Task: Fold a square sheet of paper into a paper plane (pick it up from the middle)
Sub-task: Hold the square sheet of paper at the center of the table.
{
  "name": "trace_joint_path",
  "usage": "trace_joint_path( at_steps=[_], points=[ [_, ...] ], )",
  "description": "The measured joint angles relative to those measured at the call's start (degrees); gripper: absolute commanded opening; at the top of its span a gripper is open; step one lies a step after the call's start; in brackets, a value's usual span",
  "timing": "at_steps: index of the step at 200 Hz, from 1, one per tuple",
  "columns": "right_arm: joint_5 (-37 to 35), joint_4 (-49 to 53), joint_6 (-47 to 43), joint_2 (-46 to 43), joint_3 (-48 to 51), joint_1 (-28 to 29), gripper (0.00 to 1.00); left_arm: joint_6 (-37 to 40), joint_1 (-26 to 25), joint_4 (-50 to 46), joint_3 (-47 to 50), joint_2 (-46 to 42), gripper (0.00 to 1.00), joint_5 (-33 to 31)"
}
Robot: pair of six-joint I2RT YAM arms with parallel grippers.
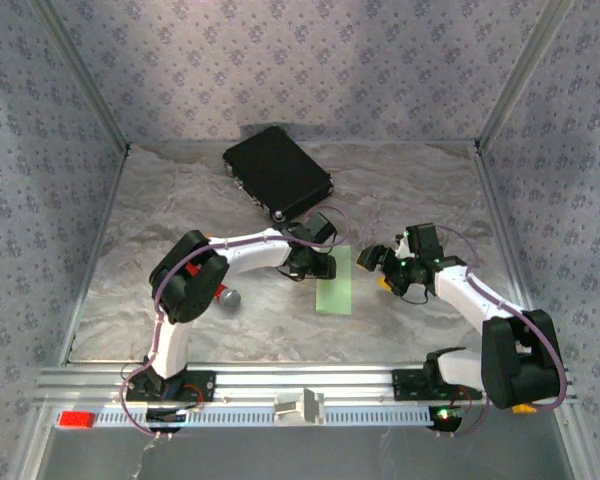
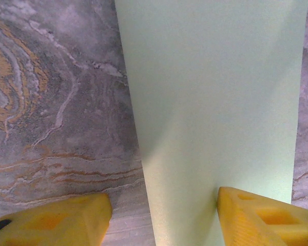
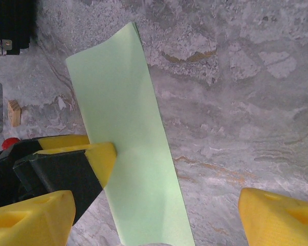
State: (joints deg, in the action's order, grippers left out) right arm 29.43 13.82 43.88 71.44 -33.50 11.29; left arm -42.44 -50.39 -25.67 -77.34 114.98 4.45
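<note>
**paperjam_42:** ok going left to right, what's on the table [image 1: 130,320]?

**fold_or_die:** furthest left is a red-handled tool [image 1: 224,294] with a grey head, lying right beside the left arm's elbow. The black case [image 1: 278,172] sits at the back, its front corner right by the left gripper's wrist.

**paperjam_42:** and the green paper?

**fold_or_die:** the green paper [image 1: 335,287] is flat on the marble around the middle. It's a long narrow rectangle, lying between the two claws.

**paperjam_42:** is the left gripper grabbing it?

**fold_or_die:** nope. The left gripper [image 2: 161,205] has its jaws apart, straddling the paper's left long edge. One yellow finger [image 2: 262,218] is over the sheet, the other over bare table. Nothing pinched.

**paperjam_42:** right side?

**fold_or_die:** the right gripper [image 3: 155,202] is just right of the paper, jaws spread wide and holding nothing.
</note>
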Motion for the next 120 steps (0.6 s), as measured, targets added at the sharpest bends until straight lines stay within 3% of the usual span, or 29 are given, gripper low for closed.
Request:
trace_joint_path(
  at_steps=[46, 93, 120],
  points=[
    [1.0, -1.4, -0.3, 0.7, 0.1, 0.3, 0.64, 0.4, 0.0, -0.3, -0.3, 0.2, 0.61, 0.0],
    [1.5, -2.2, -0.2, 2.0, 0.6, 1.0, 0.62, 0.7, 0.0, -0.3, -0.3, 0.2, 0.61, 0.0],
    [1.5, -2.4, -0.2, 2.1, 0.6, 1.0, 0.54, 0.7, 0.0, -0.6, -0.5, 0.3, 0.61, 0.0]
  ],
)
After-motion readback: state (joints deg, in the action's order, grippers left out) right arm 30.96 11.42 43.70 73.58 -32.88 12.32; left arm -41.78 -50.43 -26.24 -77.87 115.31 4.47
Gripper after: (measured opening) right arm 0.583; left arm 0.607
